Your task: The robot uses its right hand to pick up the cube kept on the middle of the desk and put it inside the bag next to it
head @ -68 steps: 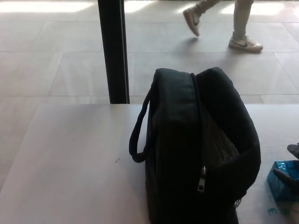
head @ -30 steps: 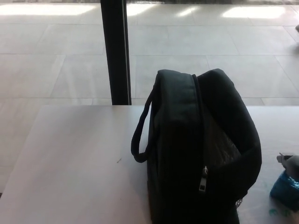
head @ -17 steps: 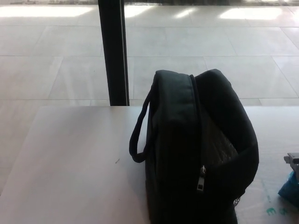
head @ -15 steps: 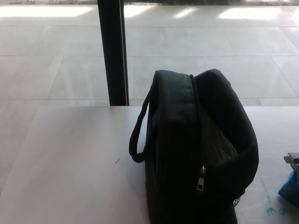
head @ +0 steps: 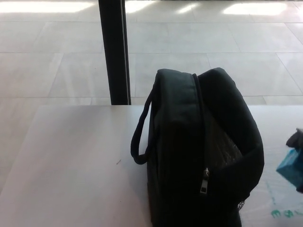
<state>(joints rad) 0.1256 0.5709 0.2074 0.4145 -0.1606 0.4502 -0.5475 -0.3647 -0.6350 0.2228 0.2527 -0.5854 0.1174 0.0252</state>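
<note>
At the right edge of the frame, my right hand (head: 296,140) pinches the small blue cube (head: 291,168), which now sits higher than a moment ago, apparently lifted off the pale desk (head: 71,161). It next needs carrying left, over the open black fabric bag (head: 203,151).

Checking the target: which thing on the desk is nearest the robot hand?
The small blue cube at the picture's right edge; the right robot hand shows right against it. The large black fabric bag stands to its left, farther off.
</note>
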